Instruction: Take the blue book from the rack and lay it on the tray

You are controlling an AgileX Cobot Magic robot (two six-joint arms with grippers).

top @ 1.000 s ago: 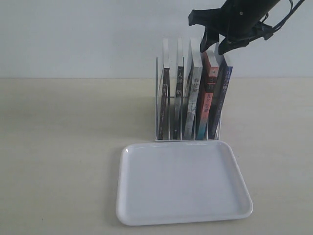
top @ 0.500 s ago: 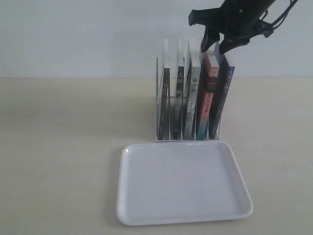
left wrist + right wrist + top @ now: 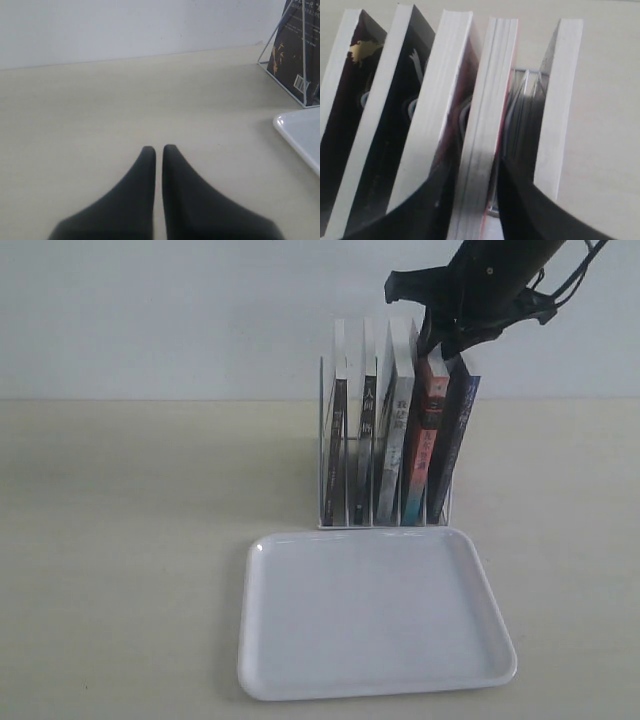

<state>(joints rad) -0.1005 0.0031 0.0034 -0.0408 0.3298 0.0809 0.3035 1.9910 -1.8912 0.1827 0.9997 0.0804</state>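
Five books seen edge-on from above, page blocks pale. Right gripper (image 3: 475, 169): dark fingers (image 3: 432, 205) straddle the red-edged book (image 3: 487, 100), one against each face. Taking the fingers' reach as 12 o'clock, the blue book (image 3: 562, 100) stands at 2 o'clock of it, apart, with white rack (image 3: 526, 80) wires between. Thick book (image 3: 442, 100) and two dark-covered books (image 3: 380, 100) fan toward 10 o'clock. Beige worktop (image 3: 612, 150) beyond.

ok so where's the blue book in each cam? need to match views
Exterior view: blue book, rightmost in the rack, leaning.
Left wrist view: not visible; only the rack's end with a dark cover.
Right wrist view: blue book, outermost page edge, beside the red-edged book between the jaws of the right gripper.
Shared landmark: the white wire rack.
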